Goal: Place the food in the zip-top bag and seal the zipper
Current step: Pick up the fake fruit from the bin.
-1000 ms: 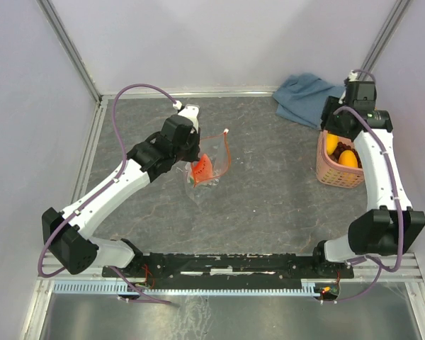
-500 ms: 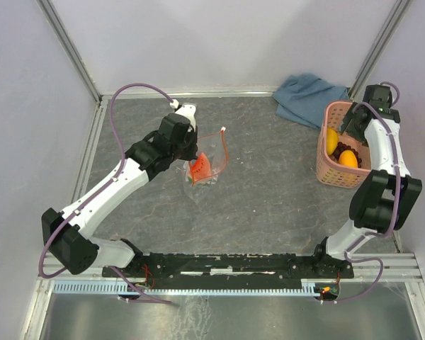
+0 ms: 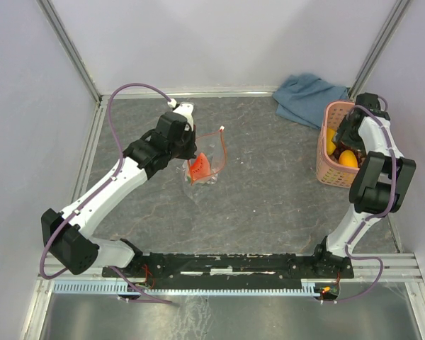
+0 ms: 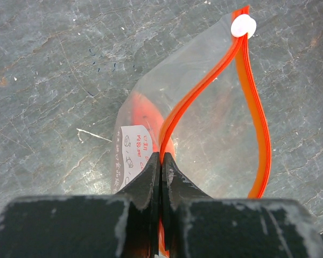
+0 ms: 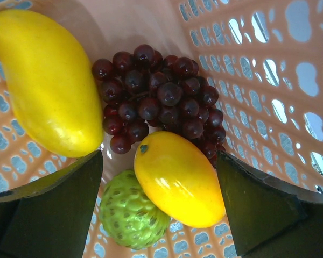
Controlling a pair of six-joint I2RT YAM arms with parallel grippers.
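My left gripper (image 4: 161, 161) is shut on the red-orange zipper (image 4: 175, 115) of the clear zip-top bag (image 3: 205, 164) and holds its mouth open above the table. The white end piece (image 4: 243, 25) shows at the far end. The red watermelon wedge (image 3: 200, 167) lies inside the bag. My right gripper (image 5: 160, 177) is open inside the pink basket (image 3: 326, 175), its fingers on either side of the orange fruit (image 5: 176, 178). The yellow oblong fruit (image 5: 47, 80), the dark purple grapes (image 5: 161, 99) and a green bumpy fruit (image 5: 132, 212) lie beside it.
A blue-grey cloth (image 3: 308, 96) lies behind the basket at the back right. Metal frame rails run along the table's left and back edges.
My right arm has swung over the basket and lowered its gripper into it. My left gripper has kept the bag's mouth in the same place.
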